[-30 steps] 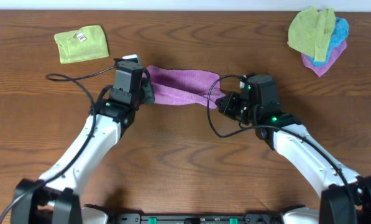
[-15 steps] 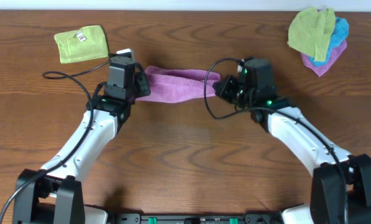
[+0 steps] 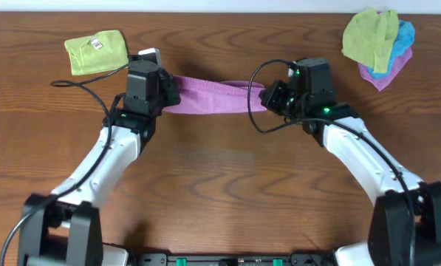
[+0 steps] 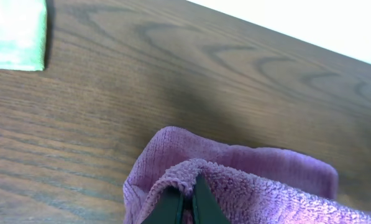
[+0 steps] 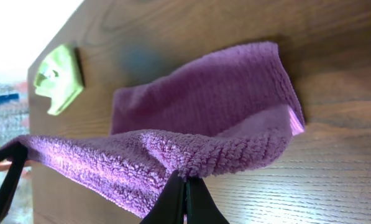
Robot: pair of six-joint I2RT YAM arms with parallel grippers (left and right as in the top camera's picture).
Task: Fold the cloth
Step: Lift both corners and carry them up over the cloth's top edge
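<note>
Purple cloth (image 3: 209,96) stretched as a narrow band between both grippers, toward table's (image 3: 220,185) far side | left gripper (image 4: 186,202) pinched onto its left end | right gripper (image 5: 185,193) clamped onto its right end | near edge lifted, far part resting on wood | folded green cloth (image 3: 96,52) beyond left arm

We take this for a robotics lab. A white left arm (image 3: 109,154) and right arm (image 3: 360,159) trail black cables (image 3: 69,83) over a wood-grain worktop (image 3: 220,185), a heap of coloured cloths (image 3: 377,43) at its corner.
</note>
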